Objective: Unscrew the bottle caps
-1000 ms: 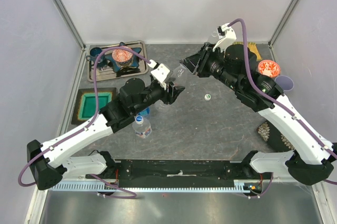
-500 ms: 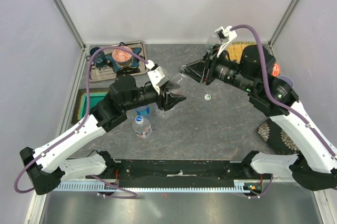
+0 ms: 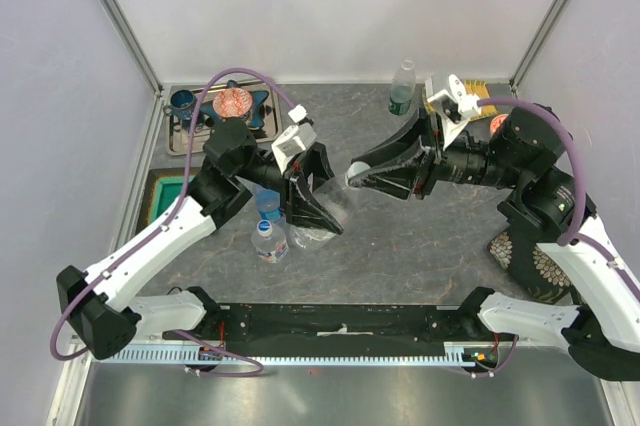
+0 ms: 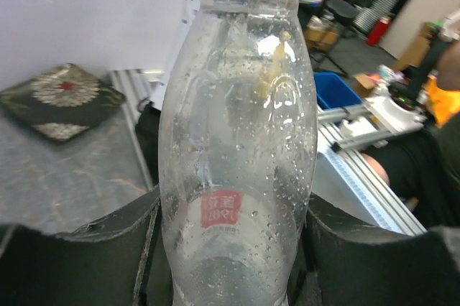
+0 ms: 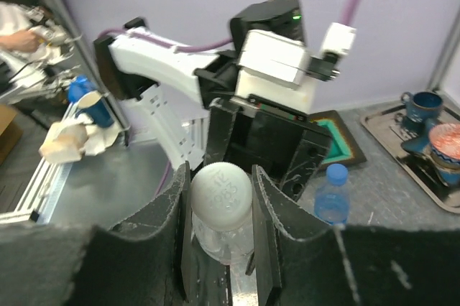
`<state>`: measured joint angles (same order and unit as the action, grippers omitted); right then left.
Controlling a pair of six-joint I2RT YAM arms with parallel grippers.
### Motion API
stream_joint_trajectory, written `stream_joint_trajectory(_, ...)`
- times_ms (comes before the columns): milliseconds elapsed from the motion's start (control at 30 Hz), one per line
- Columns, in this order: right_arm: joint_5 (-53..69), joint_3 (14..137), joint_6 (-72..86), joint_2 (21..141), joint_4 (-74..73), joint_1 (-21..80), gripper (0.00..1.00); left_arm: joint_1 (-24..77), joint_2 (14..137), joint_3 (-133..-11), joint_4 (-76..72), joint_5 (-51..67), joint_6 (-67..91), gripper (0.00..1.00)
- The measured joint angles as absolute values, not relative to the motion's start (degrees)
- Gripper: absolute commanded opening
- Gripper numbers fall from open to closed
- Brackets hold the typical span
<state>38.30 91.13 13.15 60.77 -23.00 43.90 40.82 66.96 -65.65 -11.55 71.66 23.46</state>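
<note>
My left gripper (image 3: 318,216) is shut on the body of the plain clear bottle (image 3: 330,191), held tilted above the table; in the left wrist view the bottle (image 4: 237,141) fills the space between the jaws. My right gripper (image 3: 355,174) is shut on its white cap (image 5: 221,186), one finger on each side. The blue-tinted bottle (image 3: 268,204) and the clear bottle with a blue-white label (image 3: 268,241) stand just left of the left gripper. The greenish bottle (image 3: 402,86) stands at the back wall. The blue-tinted bottle also shows in the right wrist view (image 5: 332,195).
A metal tray (image 3: 185,141) with cups and a red-patterned bowl sits at the back left. A teal-lined square tray (image 3: 170,196) lies at the left edge. A patterned dark pad (image 3: 522,251) lies at the right. An orange bowl (image 3: 497,124) is behind the right arm.
The left arm swung the clear bottle up and nearer. The right gripper moved up and nearer onto the cap. The greenish bottle at the back came into view.
</note>
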Motion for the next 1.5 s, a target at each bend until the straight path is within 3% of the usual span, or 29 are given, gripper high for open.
stream_joint_trajectory(233, 47.33, 87.55, 12.99, 59.00, -17.76, 43.48, 0.00, 40.86, 71.48, -64.20, -29.98, 82.74, 37.21, 0.53)
stream_joint_trajectory(467, 47.72, 86.24, 12.62, 58.04, -16.64, 43.51, 0.00, 40.84, 72.82, -64.20, -34.92, 85.01, 41.15, 0.53)
stream_joint_trajectory(733, 25.34, 86.65, 14.46, 52.75, -17.78, 44.01, 0.00, 38.22, 72.75, -64.20, -25.02, 79.02, 34.85, 0.54)
stream_joint_trajectory(967, -4.56, 86.28, 16.71, 51.05, -20.88, 44.07, 0.00, 38.26, 70.28, -63.59, -13.10, 69.95, 25.39, 0.54)
stream_joint_trajectory(1133, -15.66, 68.88, 20.97, 51.79, -22.65, 44.03, 0.00, 38.26, 62.72, -60.51, -9.02, 57.32, 20.67, 0.56)
stream_joint_trajectory(1333, -16.99, 45.30, 27.77, 62.15, -23.92, 44.03, 0.00, 38.26, 51.55, -56.58, -7.42, 44.23, 17.17, 0.57)
stream_joint_trajectory(1500, -17.63, 41.10, 30.24, 68.90, -20.47, 44.03, 0.00, 38.26, 47.22, -55.33, -5.54, 38.94, 15.29, 0.57)
